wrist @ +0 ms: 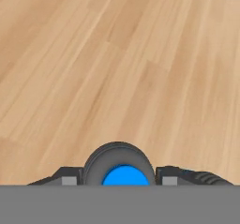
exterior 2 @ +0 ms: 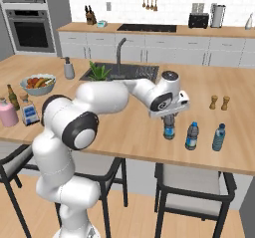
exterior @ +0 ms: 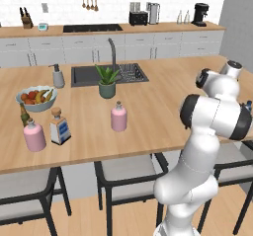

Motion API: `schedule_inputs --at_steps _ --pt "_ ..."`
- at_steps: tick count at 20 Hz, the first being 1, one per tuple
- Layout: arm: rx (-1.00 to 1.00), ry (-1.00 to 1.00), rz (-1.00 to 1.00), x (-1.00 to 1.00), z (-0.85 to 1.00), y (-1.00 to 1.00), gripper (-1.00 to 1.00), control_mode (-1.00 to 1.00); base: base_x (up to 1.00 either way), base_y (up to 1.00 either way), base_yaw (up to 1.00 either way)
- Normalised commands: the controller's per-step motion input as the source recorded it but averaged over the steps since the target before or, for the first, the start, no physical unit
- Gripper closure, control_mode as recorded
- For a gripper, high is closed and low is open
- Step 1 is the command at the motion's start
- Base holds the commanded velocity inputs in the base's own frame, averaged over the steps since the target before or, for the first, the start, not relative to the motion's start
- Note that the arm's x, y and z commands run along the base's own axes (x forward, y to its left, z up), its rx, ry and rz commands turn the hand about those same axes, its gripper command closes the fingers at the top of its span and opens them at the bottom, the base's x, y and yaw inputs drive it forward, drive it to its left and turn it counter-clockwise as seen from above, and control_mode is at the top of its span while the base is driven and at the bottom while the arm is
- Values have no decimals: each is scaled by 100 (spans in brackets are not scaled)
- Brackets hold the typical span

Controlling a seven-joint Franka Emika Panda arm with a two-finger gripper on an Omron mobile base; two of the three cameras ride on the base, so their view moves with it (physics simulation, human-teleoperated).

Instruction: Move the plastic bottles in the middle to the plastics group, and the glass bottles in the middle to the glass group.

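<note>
My gripper point(exterior 2: 169, 124) is shut on the small clear water bottle point(exterior 2: 169, 131), holding it upright at or just above the counter, left of the plastics group's two blue-labelled bottles point(exterior 2: 192, 136) point(exterior 2: 218, 137). From the hand view, the bottle's blue cap point(wrist: 118, 164) sits between my fingertips point(wrist: 69, 180). The round pink bottle point(exterior: 118, 117) stands mid-counter. The flat square bottle point(exterior: 60, 126) stands beside the glass group's stout pink bottle point(exterior: 34, 135) and thin olive bottle point(exterior: 23, 115).
A fruit bowl point(exterior: 35, 98), a potted plant point(exterior: 106, 82), a soap dispenser point(exterior: 58, 76) and the sink point(exterior: 89, 74) lie further back. Salt and pepper shakers point(exterior 2: 219, 102) stand behind the plastics group. Stools point(exterior: 123, 176) line the counter's near edge.
</note>
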Motion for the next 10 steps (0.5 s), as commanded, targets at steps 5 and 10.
schedule_inputs --at_steps 5,10 --pt "6 0 0 0 -2 -22 100 -100 0 0 0" --pt "0 -2 0 -2 -1 -4 100 -100 0 0 0"
